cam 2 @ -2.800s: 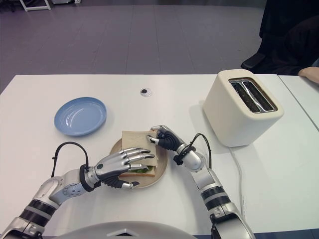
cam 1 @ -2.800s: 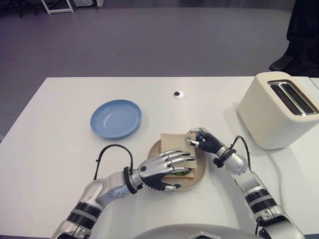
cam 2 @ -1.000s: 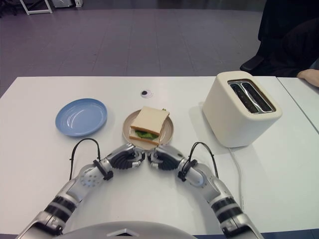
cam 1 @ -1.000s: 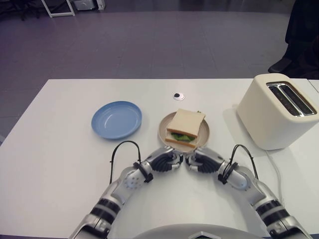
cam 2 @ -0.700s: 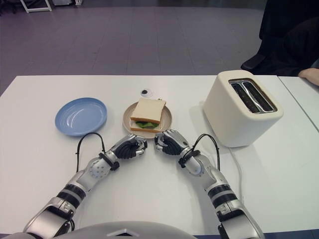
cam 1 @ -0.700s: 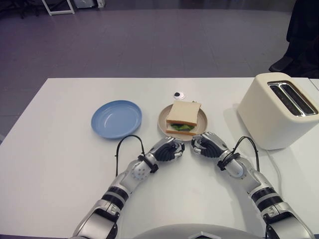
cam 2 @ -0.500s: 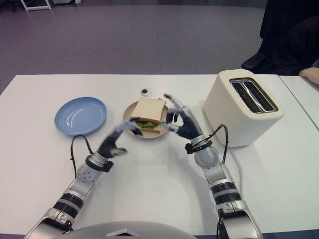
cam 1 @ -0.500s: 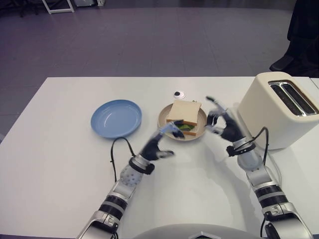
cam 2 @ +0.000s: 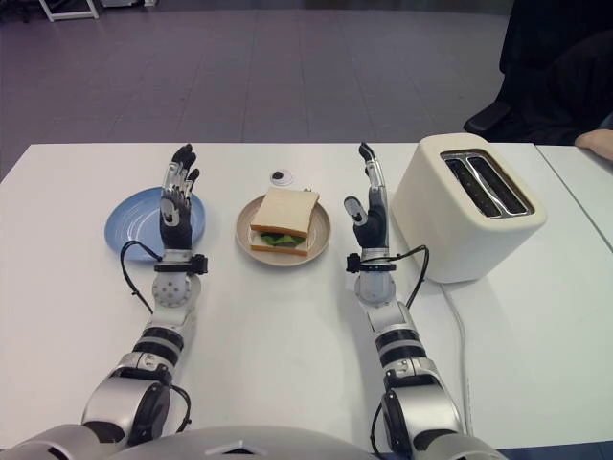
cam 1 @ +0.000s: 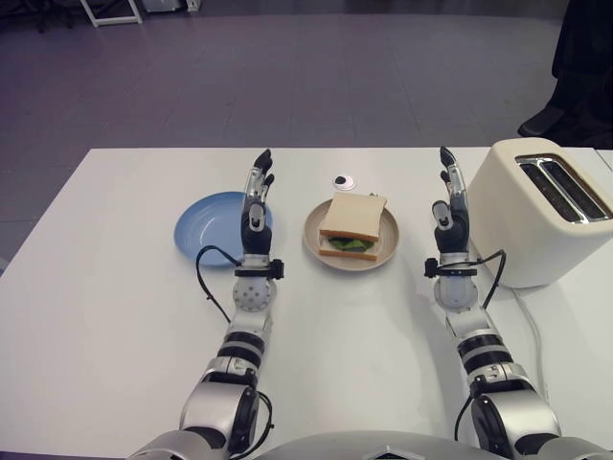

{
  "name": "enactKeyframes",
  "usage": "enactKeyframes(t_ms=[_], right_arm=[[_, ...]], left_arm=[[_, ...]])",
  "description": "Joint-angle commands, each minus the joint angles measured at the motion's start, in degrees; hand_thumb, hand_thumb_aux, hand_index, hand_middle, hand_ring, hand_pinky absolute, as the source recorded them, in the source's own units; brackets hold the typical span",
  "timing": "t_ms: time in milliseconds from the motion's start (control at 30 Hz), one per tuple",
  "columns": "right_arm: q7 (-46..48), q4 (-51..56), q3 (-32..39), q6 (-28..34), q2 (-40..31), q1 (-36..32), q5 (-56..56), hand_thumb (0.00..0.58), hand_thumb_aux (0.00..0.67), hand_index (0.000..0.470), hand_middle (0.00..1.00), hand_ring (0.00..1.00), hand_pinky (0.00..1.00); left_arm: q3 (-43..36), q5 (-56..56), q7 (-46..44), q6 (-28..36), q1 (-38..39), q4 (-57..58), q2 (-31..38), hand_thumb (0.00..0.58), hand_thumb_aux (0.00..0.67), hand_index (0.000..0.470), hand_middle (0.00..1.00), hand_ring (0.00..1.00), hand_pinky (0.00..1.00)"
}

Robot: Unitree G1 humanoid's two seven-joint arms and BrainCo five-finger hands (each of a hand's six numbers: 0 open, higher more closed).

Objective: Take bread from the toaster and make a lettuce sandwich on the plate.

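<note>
The white table point(cam 1: 115, 287) carries everything. The toaster point(cam 1: 522, 225) stands at its right end, and both slots look empty. A blue plate point(cam 1: 206, 230) lies at the left with nothing on it. Between them, the plate point(cam 1: 387, 251) holds the sandwich point(cam 1: 352, 218), with lettuce point(cam 1: 347, 245) showing between the two slices. I judge the task finished, or very nearly; nothing seems left to add. The left hand point(cam 1: 256, 201) and right hand point(cam 1: 450, 206) stand upright on either side of the plate, fingers straight, holding nothing, clear of the sandwich. The right eye view takes in the table's right edge and a second table point(cam 2: 584, 192); the left eye view ends at the toaster's side.
</note>
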Motion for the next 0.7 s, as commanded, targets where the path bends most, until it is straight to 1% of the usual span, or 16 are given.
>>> enactKeyframes(t_ms=[33, 133, 200, 267, 500, 700], right_arm=[[-2.72, 5.38, -1.44, -5.03, 0.46, -2.38, 0.73, 0.0, 0.0, 0.0, 0.0, 0.0, 0.0], [-3.31, 10.61, -1.19, -9.48, -0.07, -0.93, 0.16, 0.0, 0.0, 0.0, 0.0, 0.0, 0.0], [-3.71, 13.33, -1.31, -11.64, -0.11, -0.62, 0.2, 0.0, 0.0, 0.0, 0.0, 0.0, 0.0], [-3.99, 15.47, -1.25, -12.95, 0.0, -0.8, 0.07, 0.0, 0.0, 0.0, 0.0, 0.0, 0.0], [-6.88, 17.32, 0.75, -13.77, -0.48, 0.31, -4.49, 0.0, 0.0, 0.0, 0.0, 0.0, 0.0], [-8.23, 17.42, 2.84, -14.18, 0.14, 0.95, -6.48, 0.0, 0.0, 0.0, 0.0, 0.0, 0.0]], left_arm=[[0.14, 4.65, 3.83, -1.78, -2.8, 6.43, -1.6, 0.0, 0.0, 0.0, 0.0, 0.0, 0.0], [1.35, 8.7, 8.6, -6.78, -0.39, 8.41, -0.46, 0.0, 0.0, 0.0, 0.0, 0.0, 0.0], [1.5, 12.1, 12.08, -8.72, 0.5, 8.63, -0.06, 0.0, 0.0, 0.0, 0.0, 0.0, 0.0], [0.82, 14.25, 13.12, -10.37, 0.84, 8.81, -0.03, 0.0, 0.0, 0.0, 0.0, 0.0, 0.0], [0.99, 8.48, 7.05, -9.39, 2.44, 8.95, -1.16, 0.0, 0.0, 0.0, 0.0, 0.0, 0.0], [0.84, 7.87, 4.65, -8.78, 3.8, 7.29, -0.88, 0.0, 0.0, 0.0, 0.0, 0.0, 0.0]])
